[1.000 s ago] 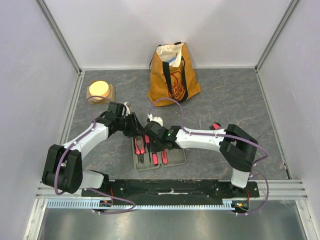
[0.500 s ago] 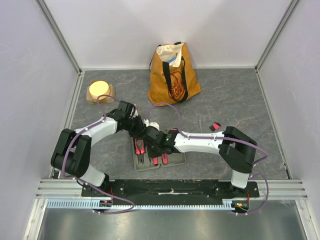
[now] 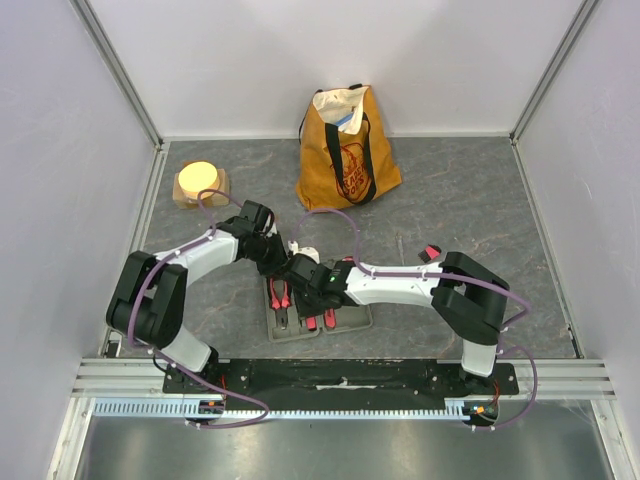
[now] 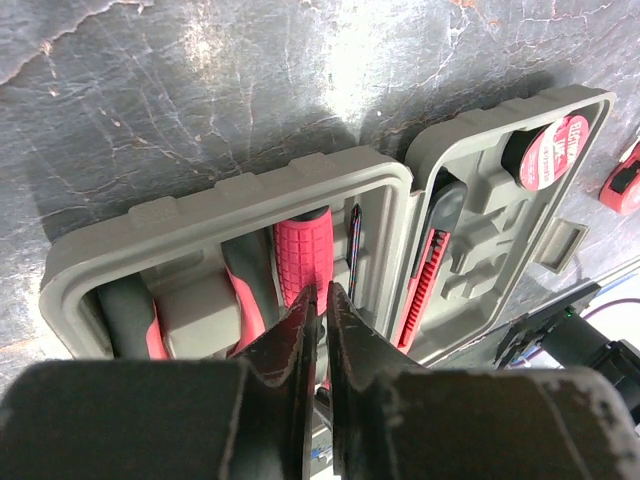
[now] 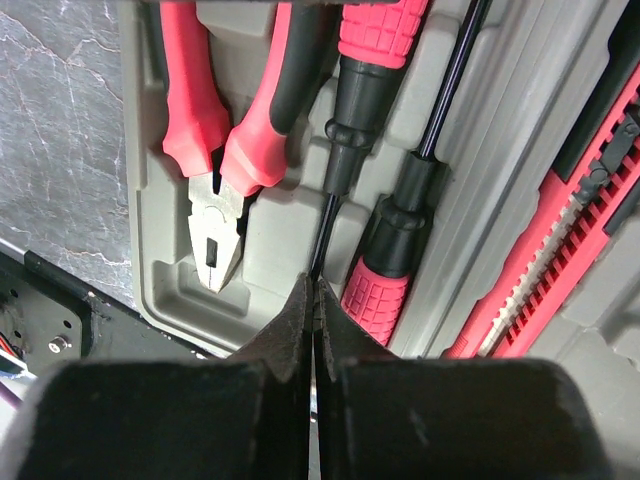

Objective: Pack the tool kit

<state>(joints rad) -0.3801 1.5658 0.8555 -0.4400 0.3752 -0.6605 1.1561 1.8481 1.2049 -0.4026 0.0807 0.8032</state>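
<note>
The tool kit case [image 3: 318, 318] lies open near the table's front, both grey halves [image 4: 230, 195] up. In its slots sit red-handled pliers [image 5: 215, 130], two red-and-black screwdrivers [image 5: 385, 280], a red knife [image 5: 540, 270] and a round tape [image 4: 555, 150]. My left gripper [image 4: 322, 292] hovers over a red screwdriver handle [image 4: 305, 250], jaws drawn to a thin slit with nothing between them. My right gripper [image 5: 315, 285] is shut, its tips at the end of a thin screwdriver shaft [image 5: 325, 235]. The left gripper is over the case's far edge [image 3: 290, 268], the right over its middle.
A mustard tote bag [image 3: 345, 150] stands at the back. A round yellow-topped tan block [image 3: 200, 182] sits back left. A small red-and-black tool [image 3: 430, 252] lies on the table right of the case, behind the right arm. Grey walls close in three sides.
Both grippers have narrowed to shut. The left gripper moved right and nearer, onto the case's far edge, its arm folding in. The right gripper slid slightly nearer over the screwdrivers.
</note>
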